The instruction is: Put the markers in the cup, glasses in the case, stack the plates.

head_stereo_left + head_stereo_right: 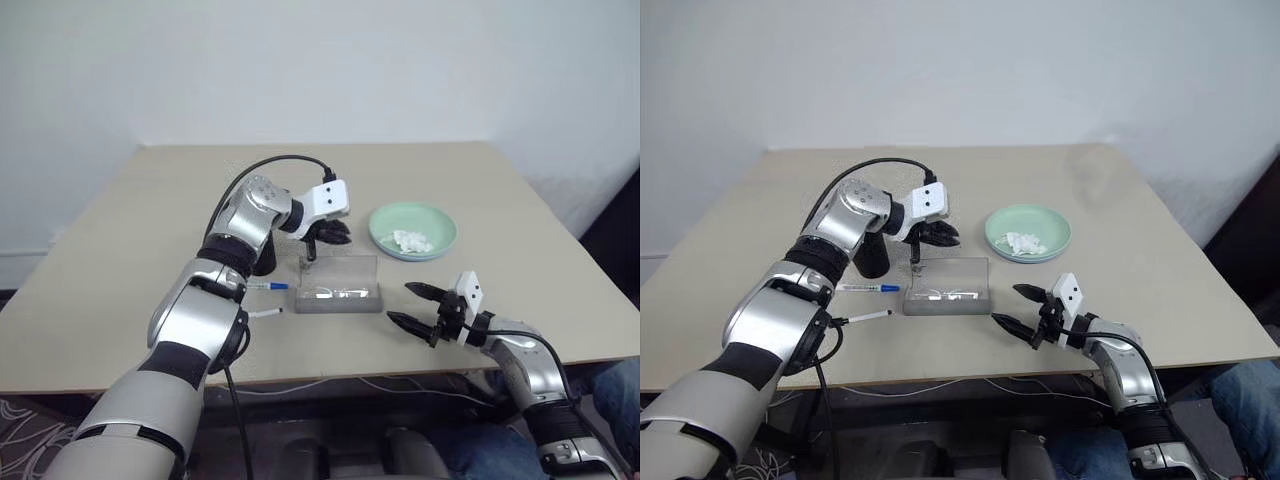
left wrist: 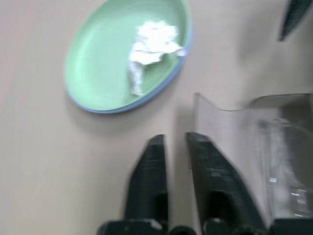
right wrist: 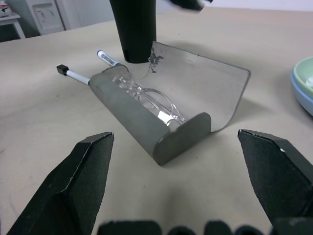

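The grey case (image 1: 340, 297) lies open mid-table, its translucent lid (image 3: 205, 83) standing up at the back. The clear glasses (image 3: 146, 95) rest inside it. My left gripper (image 1: 333, 237) hovers just above the lid's back edge, shut with nothing in it; its fingers (image 2: 151, 166) point toward the plates. The mint green plate (image 1: 436, 222) sits on top of the light blue plate (image 2: 146, 100), whose rim shows beneath. Two markers lie left of the case, one blue-capped (image 1: 268, 286), one black-tipped (image 1: 263, 313). The black cup (image 1: 872, 255) stands behind them. My right gripper (image 1: 415, 306) is open, right of the case.
A crumpled white tissue (image 1: 411, 241) lies in the green plate. The table's front edge (image 1: 330, 378) runs just below the case and my right gripper. A pale wall stands behind the table.
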You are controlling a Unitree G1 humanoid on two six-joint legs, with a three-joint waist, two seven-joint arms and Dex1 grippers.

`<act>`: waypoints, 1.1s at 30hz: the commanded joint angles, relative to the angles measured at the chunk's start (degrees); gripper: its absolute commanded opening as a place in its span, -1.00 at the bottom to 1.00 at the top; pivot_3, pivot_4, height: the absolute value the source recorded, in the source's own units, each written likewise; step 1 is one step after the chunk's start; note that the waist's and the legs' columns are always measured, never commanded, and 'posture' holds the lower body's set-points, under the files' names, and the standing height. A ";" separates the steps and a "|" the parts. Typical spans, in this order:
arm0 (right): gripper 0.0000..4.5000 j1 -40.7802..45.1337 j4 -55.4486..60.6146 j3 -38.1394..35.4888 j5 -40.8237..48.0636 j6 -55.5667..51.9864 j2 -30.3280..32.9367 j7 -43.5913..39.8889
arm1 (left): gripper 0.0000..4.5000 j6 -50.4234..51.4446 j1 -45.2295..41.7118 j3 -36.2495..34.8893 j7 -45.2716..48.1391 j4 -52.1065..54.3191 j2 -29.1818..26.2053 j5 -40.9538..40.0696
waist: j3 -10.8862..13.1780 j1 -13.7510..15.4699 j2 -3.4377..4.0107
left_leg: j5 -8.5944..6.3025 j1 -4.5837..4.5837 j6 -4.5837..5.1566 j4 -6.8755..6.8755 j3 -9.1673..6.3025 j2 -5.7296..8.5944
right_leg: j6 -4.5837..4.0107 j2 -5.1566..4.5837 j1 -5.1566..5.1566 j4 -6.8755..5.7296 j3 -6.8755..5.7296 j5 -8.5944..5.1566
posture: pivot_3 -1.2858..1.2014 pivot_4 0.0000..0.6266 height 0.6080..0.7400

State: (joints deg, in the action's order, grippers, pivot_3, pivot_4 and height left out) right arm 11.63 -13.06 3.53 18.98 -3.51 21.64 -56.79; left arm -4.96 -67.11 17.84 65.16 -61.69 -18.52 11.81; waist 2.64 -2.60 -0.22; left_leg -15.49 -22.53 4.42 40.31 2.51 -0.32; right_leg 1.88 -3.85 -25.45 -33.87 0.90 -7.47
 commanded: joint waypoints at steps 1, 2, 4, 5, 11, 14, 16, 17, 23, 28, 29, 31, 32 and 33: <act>0.96 2.37 1.57 -0.67 0.39 1.30 -0.02 -0.47 | -0.99 -3.89 -1.93 1.86 -4.03 -2.74 -0.54 3.71 | 0.00 0.01 0.00 | 0.00 0.00 0.00 0.00 -0.01 0.00 | 0.00 0.00 0.00 0.00 0.00 0.00 | 0.03 -1.00 0.71; 0.96 2.55 2.13 -0.70 0.63 1.17 0.13 -0.75 | -0.99 -4.28 -2.06 2.49 -5.63 -3.90 -0.31 4.83 | 0.00 0.03 0.00 | 0.00 -0.01 0.00 0.01 0.00 0.01 | 0.00 0.00 0.00 -0.02 0.00 0.00 | 0.03 -1.00 0.71; 0.96 2.80 3.51 -0.86 1.29 0.55 0.48 -1.26 | -0.99 -4.85 -2.19 3.39 -7.97 -6.01 0.23 6.56 | -0.01 0.04 -0.02 | 0.00 0.00 0.00 0.01 0.00 0.02 | 0.01 -0.01 0.01 -0.01 0.00 0.01 | 0.03 -1.00 0.71; 0.96 2.85 4.72 -0.98 1.74 -0.01 0.75 -1.52 | -0.99 -4.61 -2.15 3.72 -8.75 -7.23 0.70 7.18 | -0.01 0.05 -0.02 | 0.00 -0.01 0.00 0.01 0.00 0.02 | 0.01 -0.01 0.01 0.00 0.00 0.01 | 0.03 -1.00 0.71; 0.96 2.33 8.65 -1.23 2.22 -0.98 1.12 -1.02 | -0.99 -5.06 -2.34 5.46 -13.67 -11.13 2.44 11.02 | -0.02 0.08 -0.10 | -0.01 -0.06 0.00 0.01 -0.04 0.06 | 0.04 -0.04 0.01 0.03 -0.03 0.02 | 0.03 -1.00 0.71; 0.96 1.69 9.12 -1.28 2.00 -0.81 0.92 -0.22 | -0.99 -5.56 -2.16 6.14 -13.40 -11.65 2.86 12.31 | -0.02 0.08 -0.11 | -0.01 -0.05 0.00 0.01 -0.03 0.06 | 0.05 -0.05 0.01 0.02 -0.03 0.02 | 0.03 -1.00 0.71; 0.96 1.11 9.58 -1.34 1.94 -0.75 0.81 0.33 | -0.99 -5.78 -1.81 5.60 -8.97 -11.40 2.65 11.51 | -0.02 0.08 -0.11 | -0.01 -0.03 0.00 0.01 -0.03 0.06 | 0.05 -0.05 0.01 0.01 -0.03 0.02 | 0.03 -1.00 0.71; 0.96 0.89 10.03 -1.42 2.04 -0.89 0.77 0.68 | -0.99 -5.96 -1.58 5.40 -6.14 -11.06 2.26 11.11 | -0.03 0.08 -0.11 | -0.01 -0.03 0.00 0.01 -0.03 0.04 | 0.05 -0.05 0.01 0.00 -0.03 0.02 | 0.03 -1.00 0.71; 0.96 1.38 11.44 -1.06 2.38 -2.16 0.41 2.06 | -0.99 -5.04 -0.90 2.23 3.42 -7.75 0.71 7.08 | -0.02 0.02 -0.12 | -0.01 -0.04 -0.01 0.01 0.00 0.03 | 0.04 -0.05 0.00 0.01 -0.03 0.02 | 0.03 -1.00 0.71; 0.96 2.40 11.92 -0.51 2.51 -3.41 0.09 2.27 | -0.99 -3.50 2.33 1.15 12.41 -0.90 -1.53 3.98 | -0.02 0.01 -0.12 | -0.01 -0.04 -0.01 0.01 0.00 0.00 | 0.04 -0.04 -0.02 0.01 -0.02 0.02 | 0.03 -1.00 0.71; 0.96 2.63 11.90 -0.37 2.49 -3.59 0.05 2.17 | -0.99 -3.19 3.69 1.45 13.61 1.15 -2.15 3.76 | -0.02 0.00 -0.12 | -0.01 -0.04 0.00 0.00 -0.01 0.00 | 0.04 -0.04 -0.02 0.01 -0.02 0.02 | 0.03 -1.00 0.71; 0.96 2.96 11.83 -0.21 2.44 -3.88 -0.04 2.04 | -0.99 -2.03 5.86 1.83 15.21 4.79 -3.05 3.40 | -0.02 0.02 -0.12 | -0.01 -0.03 0.00 0.00 0.00 -0.01 | 0.04 -0.04 -0.02 0.01 -0.02 0.02 | 0.03 -1.00 0.71; 0.96 3.20 11.69 -0.07 2.37 -4.01 -0.12 1.95 | -0.99 -1.18 7.51 2.08 16.22 7.28 -3.65 3.25 | -0.02 0.03 -0.12 | -0.01 -0.03 0.00 0.00 -0.01 -0.02 | 0.04 -0.04 -0.01 0.01 -0.02 0.02 | 0.03 -1.00 0.71; 0.96 3.43 11.35 0.11 2.26 -3.99 -0.23 1.78 | -0.99 -0.54 9.24 2.50 17.02 9.73 -4.41 3.38 | -0.02 0.02 -0.11 | -0.01 -0.03 0.00 0.00 0.00 -0.02 | 0.04 -0.05 -0.02 0.00 -0.02 0.02 | 0.03 -1.00 0.71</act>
State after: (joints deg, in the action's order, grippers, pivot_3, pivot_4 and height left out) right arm 13.28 -3.53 3.95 20.28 -7.60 21.52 -54.70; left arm -6.54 -58.61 19.85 80.39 -56.26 -21.97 15.98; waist 2.62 -2.58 -0.34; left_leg -15.50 -22.56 4.42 40.31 2.51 -0.33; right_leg 1.91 -3.90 -25.47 -33.86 0.88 -7.45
